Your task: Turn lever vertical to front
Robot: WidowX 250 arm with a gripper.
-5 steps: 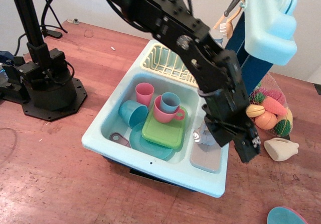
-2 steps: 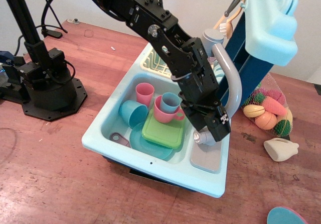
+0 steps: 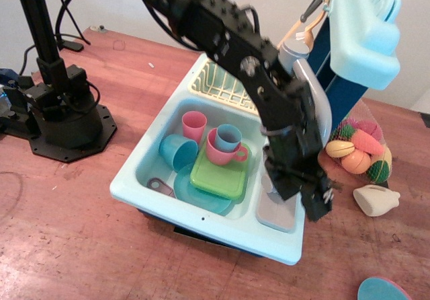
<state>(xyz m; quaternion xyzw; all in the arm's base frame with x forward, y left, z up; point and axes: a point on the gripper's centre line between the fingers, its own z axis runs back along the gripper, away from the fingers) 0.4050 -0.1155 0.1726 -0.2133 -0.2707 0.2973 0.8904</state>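
Note:
The grey toy faucet stands at the right rim of the light blue toy sink (image 3: 201,227). Its tall curved spout (image 3: 313,85) shows behind my arm. My black gripper (image 3: 317,204) hangs low over the faucet's base (image 3: 271,194), at the sink's right edge, and is blurred by motion. The lever is hidden behind the gripper and wrist. I cannot tell whether the fingers are open or shut, or whether they touch the lever.
The basin holds a pink cup (image 3: 193,123), a blue cup in a pink mug (image 3: 227,138), a green plate (image 3: 222,173) and a teal cup (image 3: 176,152). A yellow dish rack (image 3: 218,85) lies behind. A net bag of toy food (image 3: 361,148) and a cream shell (image 3: 376,200) lie right.
The gripper swung left over the basin edge, then back right and down to the sink's right rim. The spout, fully in view 0.4 s ago, is partly covered again.

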